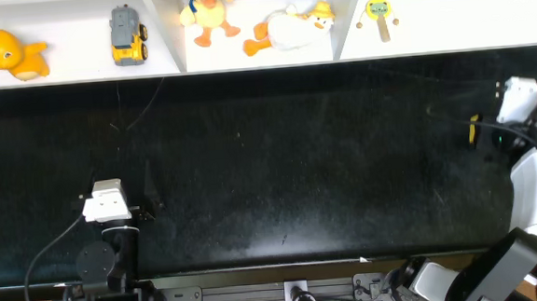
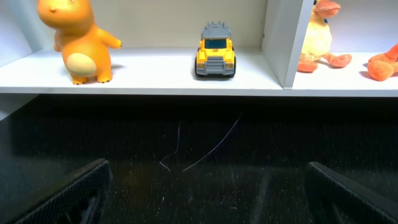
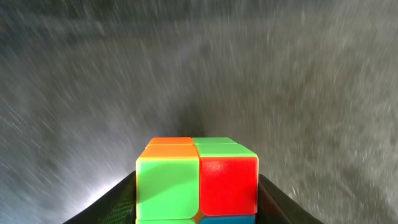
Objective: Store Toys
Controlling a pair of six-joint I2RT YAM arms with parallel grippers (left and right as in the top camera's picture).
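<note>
Right gripper (image 3: 198, 208) is clamped on a puzzle cube (image 3: 196, 180), with a dark finger against each side of it. We see green and red tiles on the near face, orange and green on top, and a strip of blue below. In the top view this gripper (image 1: 476, 130) sits over the black table (image 1: 298, 167) at its far right side, well apart from the shelf (image 1: 77, 71).

Left gripper (image 2: 208, 199) is spread wide with nothing between its fingers, well above the table and facing the shelf.

In the shelf's left compartment we note an orange figure (image 2: 78, 40) and a yellow toy truck (image 2: 215, 53), standing apart. The middle compartment holds an upright plush duck (image 1: 209, 14) and a white plush duck (image 1: 289, 28) lying beside it. The right compartment holds a small green-faced toy (image 1: 378, 15).
</note>
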